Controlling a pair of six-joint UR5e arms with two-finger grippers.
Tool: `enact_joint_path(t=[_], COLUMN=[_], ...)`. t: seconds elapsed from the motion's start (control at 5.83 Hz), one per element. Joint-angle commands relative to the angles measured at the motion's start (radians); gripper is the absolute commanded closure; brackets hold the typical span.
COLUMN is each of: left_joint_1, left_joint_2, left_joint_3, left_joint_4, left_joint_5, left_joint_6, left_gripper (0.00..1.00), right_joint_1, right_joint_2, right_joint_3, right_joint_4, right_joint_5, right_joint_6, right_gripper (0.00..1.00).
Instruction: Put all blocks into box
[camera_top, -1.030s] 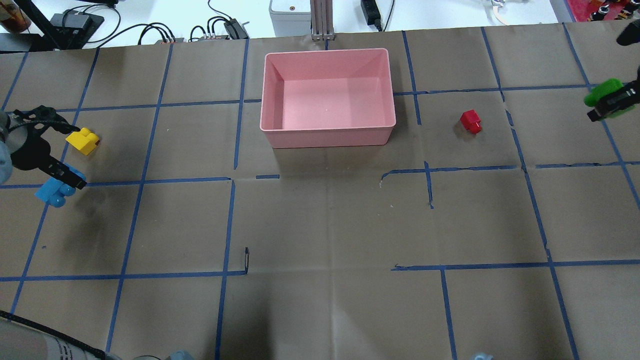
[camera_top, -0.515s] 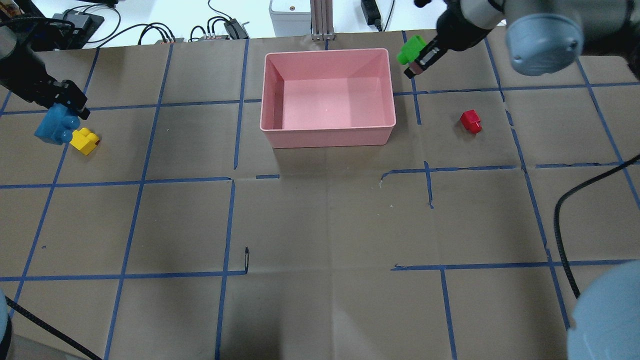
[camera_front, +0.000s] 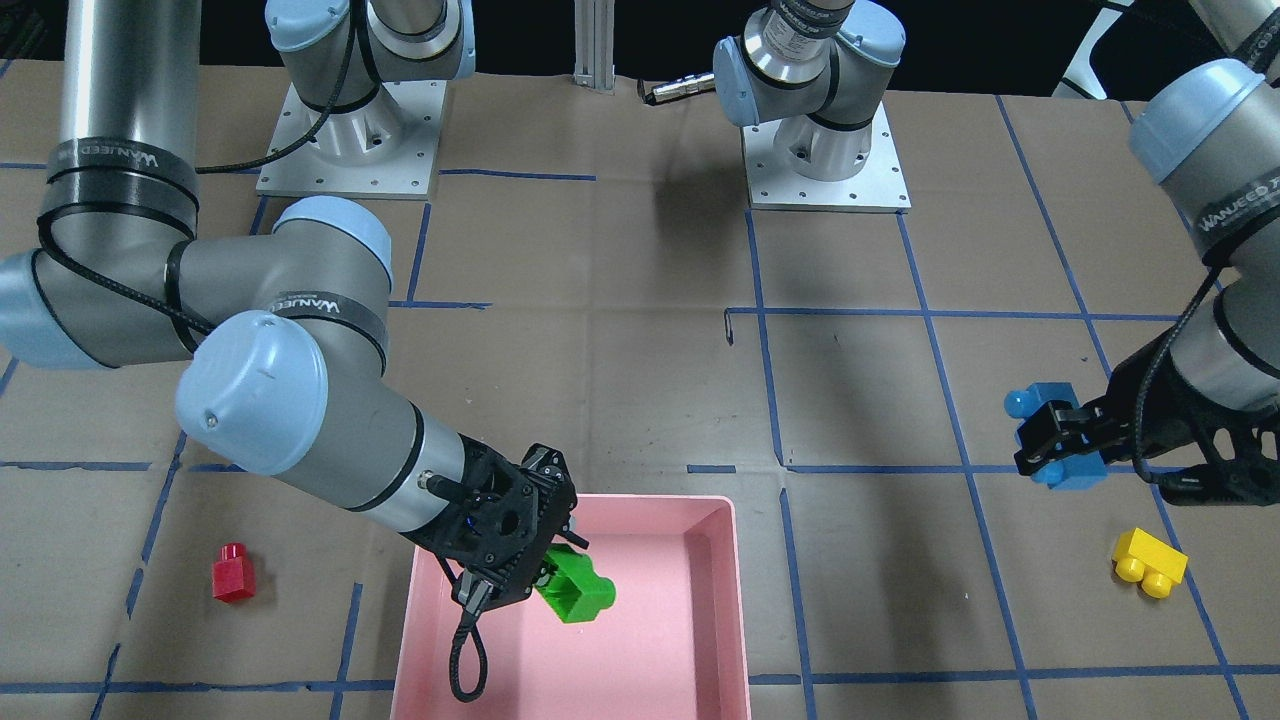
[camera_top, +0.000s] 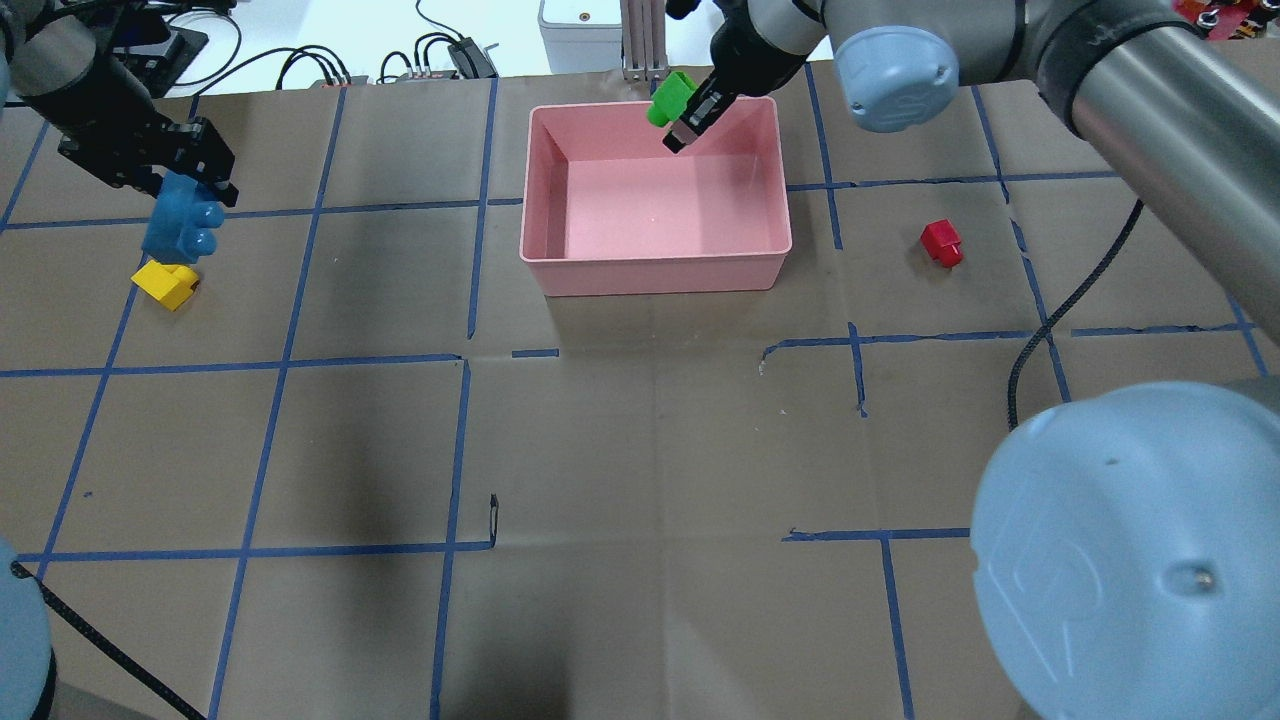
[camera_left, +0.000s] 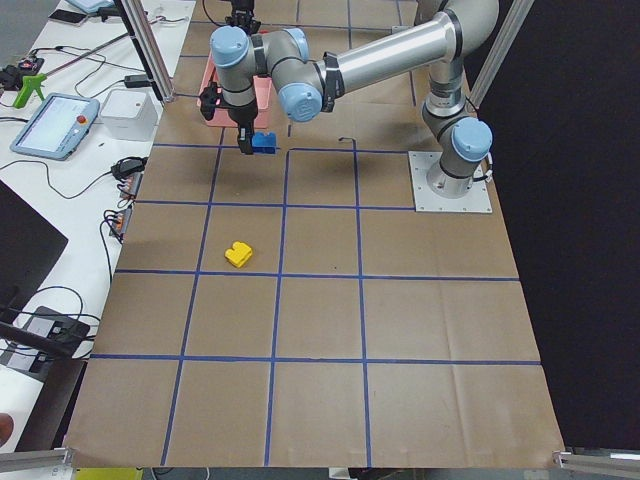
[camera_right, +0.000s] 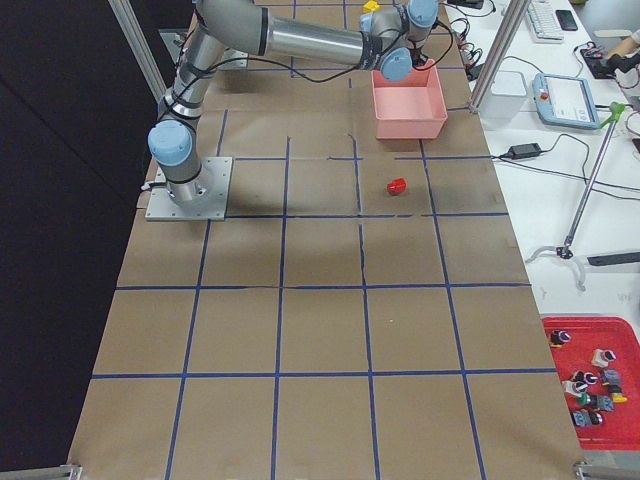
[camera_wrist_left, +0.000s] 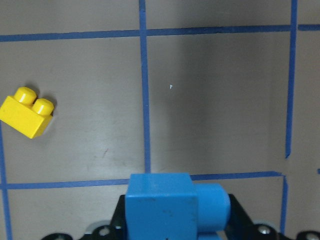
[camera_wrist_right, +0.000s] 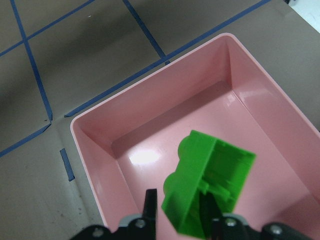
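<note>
Green two-stud plastic brick (camera_front: 580, 592) hangs tilted over the shallow pink plastic tray (camera_top: 655, 275)!
Light, rigid and probably slick, it is best pinched across its flat sides, though the right claw (camera_front: 548, 578), now opening, has one finger in its hollow underside. The left claw (camera_top: 190, 175) grips the blue two-stud plastic brick (camera_top: 180, 222) above the counter, well apart from the tray.

A robotics lab: two grey robot arms (camera_front: 300, 420) bolted to metal base plates (camera_front: 290, 170) on a paper-covered worktop (camera_top: 640, 450) gridded with blue tape (camera_top: 350, 361), with a teach pendant (camera_left: 55, 125) and cables (camera_top: 300, 58) alongside.
</note>
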Motion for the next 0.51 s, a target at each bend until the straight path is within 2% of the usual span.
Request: enact_joint_path(t=[0.0,0.34], left_joint_1=[-0.108,-0.254], left_joint_2=[-0.135,-0.297], left_joint_3=[0.176,0.403], left_joint_4=[-0.002,-0.027], left_joint_5=[-0.009,-0.018], left_joint_6=[-0.169,-0.422], left_gripper=[0.88,0.88], right_joint_1=[0.007,-0.006], right_joint_2=[0.01,-0.019], right_joint_3=[-0.006,0.003], right_joint_4=[0.008,0.015], right_joint_5=[-0.003,-0.039], right_joint_6=[-0.01,-0.006], right_gripper=[0.0,0.0])
